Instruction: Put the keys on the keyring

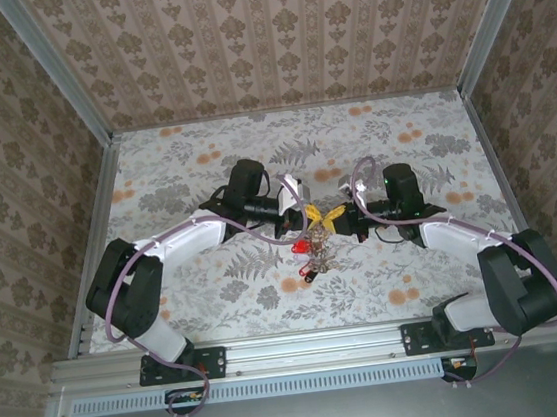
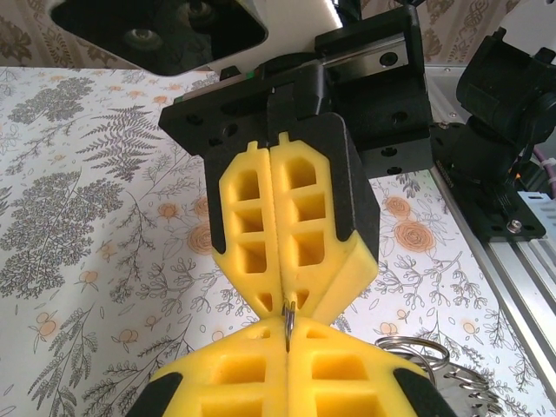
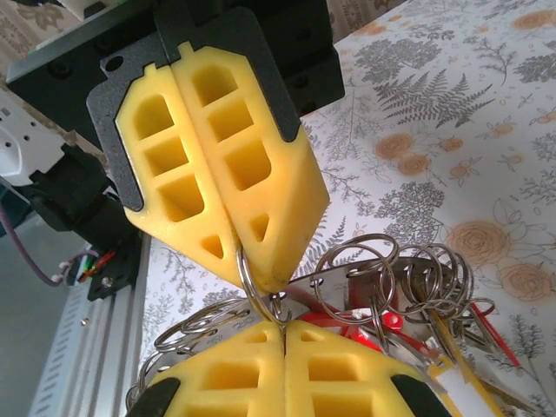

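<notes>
Well, both arms have met nose to nose over the middle of the floral table [image 1: 427,272]. The left gripper [image 1: 312,219] reaches in from the left and the right gripper [image 1: 347,223] from the right, their yellow fingertips all but touching.

From the left wrist camera, both pairs of yellow pads are pressed tight together, with no gap between the fingers on either side. A thin sliver of metal runs between the two tips: that's the keyring [image 2: 287,318], seen edge-on and pinched at both ends.

The right wrist camera shows it better. The silver loop curves out of the left gripper's closed tips above and drops straight into the right gripper's closed tips below, so each hand is clamped on the same ring — one above, one below.

Just beside that pinch, to the right in this view, sits a tangle of small split rings [image 3: 417,271], overlapping one another. The red heads of the keys [image 3: 369,327] show through underneath them. From above, the same red bunch sits just below the meeting point of the two grippers, on the near side, with a darker piece at its lower end. Whether the bunch hangs free or rests on the tabletop I can't tell.

Patterned wallpaper [image 1: 269,38] closes in the table on three sides.
</notes>
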